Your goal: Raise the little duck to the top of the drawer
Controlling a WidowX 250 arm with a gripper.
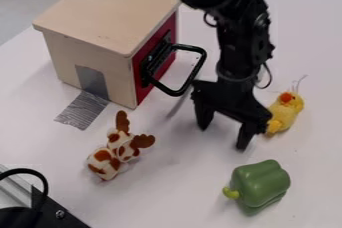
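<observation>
At the near left corner is a piece of black equipment [63,217], with a black cable [44,184] curving up from it beside a pale metal strip [12,193]. Farther back on the left, grey tape [83,110] runs down the near side of a pale wooden box [107,14] and out onto the white bench [170,197]. The box has a flat top and a red drawer front [141,69] facing right, with a black looped handle [200,64] sticking out from it. Near the box's front corner, a white toy animal with brown patches and brown antlers [112,158] rests on the bench.

Right of the middle, the black arm [237,37] comes in from the far edge and the tool [224,137] hangs at its end, released, its two fingers spread apart and pointing down. Nearer and to the right, a green pepper [262,184] lies with its stem toward the left. At the far right, the little yellow duck [286,112] is on the bench just beside the tool, orange beak upward, partly hidden by it; whether they touch, I cannot tell.
</observation>
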